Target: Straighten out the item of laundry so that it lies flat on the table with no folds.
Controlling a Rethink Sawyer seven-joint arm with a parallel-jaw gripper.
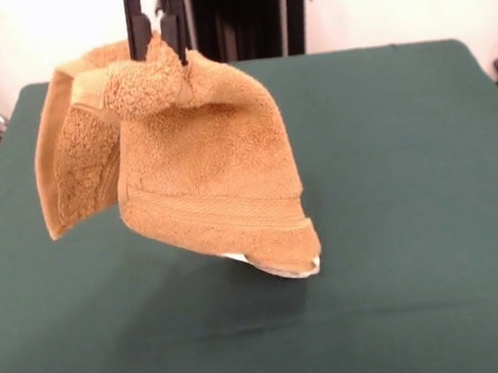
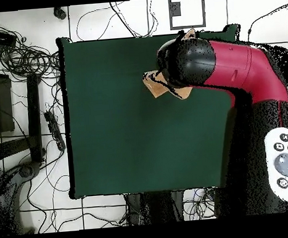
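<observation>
While the towel (image 1: 200, 187) hangs bunched in the air, the gripper (image 1: 158, 37) has its two black fingers (image 1: 136, 25) pinching a knot of terry at the top of the cloth. From the front I can see it all: folds droop down both sides, a flap hangs off to the picture's left, a woven band crosses the lower part, and a white label (image 1: 275, 266) peeks out at the bottom corner. That low corner sits close above the green table (image 1: 413, 223); whether it touches, I cannot tell. Overhead, it's a different story. The red arm (image 2: 241, 70) and its black head (image 2: 188, 61) cover nearly everything, and only slivers of orange towel (image 2: 156, 86) show past the edge, over the table (image 2: 110, 126) near its far side. Cables (image 2: 18, 59) sprawl on the floor beside it.
</observation>
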